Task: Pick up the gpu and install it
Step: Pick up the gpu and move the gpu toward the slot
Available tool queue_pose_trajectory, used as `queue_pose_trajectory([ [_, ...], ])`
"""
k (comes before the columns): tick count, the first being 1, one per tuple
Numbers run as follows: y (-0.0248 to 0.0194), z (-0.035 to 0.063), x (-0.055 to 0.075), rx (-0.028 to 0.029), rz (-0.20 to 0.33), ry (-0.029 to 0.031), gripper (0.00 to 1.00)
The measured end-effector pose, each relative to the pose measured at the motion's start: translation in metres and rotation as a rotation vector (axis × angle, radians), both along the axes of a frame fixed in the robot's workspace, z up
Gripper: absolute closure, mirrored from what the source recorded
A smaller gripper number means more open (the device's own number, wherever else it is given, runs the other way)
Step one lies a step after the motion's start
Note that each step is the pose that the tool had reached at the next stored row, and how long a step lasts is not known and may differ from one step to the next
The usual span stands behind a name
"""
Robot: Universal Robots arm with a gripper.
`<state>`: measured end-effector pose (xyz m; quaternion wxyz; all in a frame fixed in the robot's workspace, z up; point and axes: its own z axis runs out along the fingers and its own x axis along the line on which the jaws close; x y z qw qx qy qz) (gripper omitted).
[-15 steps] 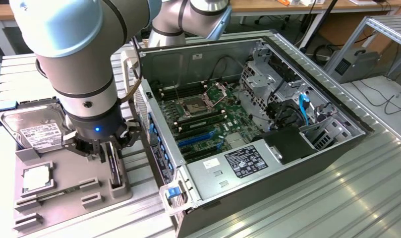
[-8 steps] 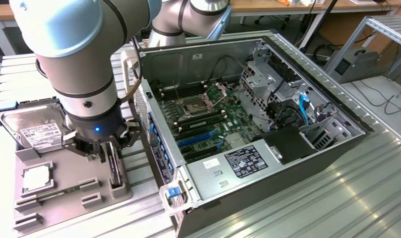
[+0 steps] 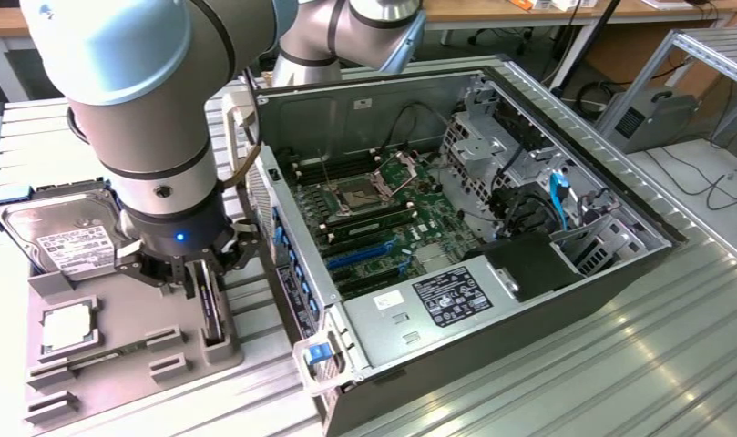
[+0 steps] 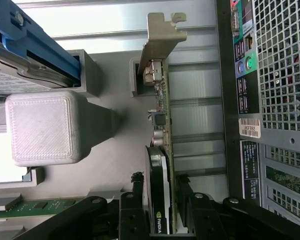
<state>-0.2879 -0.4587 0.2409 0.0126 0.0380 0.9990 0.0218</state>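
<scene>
The gpu (image 3: 210, 308) (image 4: 163, 97), a thin black card with a green board edge, stands on its long edge in a slot of the matte gray printed tray (image 3: 125, 369) (image 4: 115, 160). The tray lies just left of the open computer case (image 3: 618, 264) (image 4: 285, 65) in the exterior view. The card's silvery-beige metal bracket (image 4: 160, 42) has a bent tab and sits at the end away from the gripper. The black gripper (image 3: 204, 289) (image 4: 159, 182) straddles the card from above, its fingers (image 4: 132, 200) partly open beside both flat faces. On the far left of the tray lie a boxy silver hard drive (image 3: 65, 237) with a white label and a small square chip (image 3: 66, 328).
</scene>
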Motion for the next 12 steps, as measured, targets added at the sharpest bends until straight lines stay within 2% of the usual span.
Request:
queue_pose_trajectory([
  [8, 0.0000, 0.0000, 0.0000, 0.0000, 0.000, 0.0000, 0.61],
  [9, 0.0000, 0.0000, 0.0000, -0.0001, 0.000, 0.0001, 0.62],
  [11, 0.0000, 0.0000, 0.0000, 0.0000, 0.000, 0.0000, 0.73],
  [12, 0.0000, 0.0000, 0.0000, 0.0000, 0.000, 0.0000, 0.73],
])
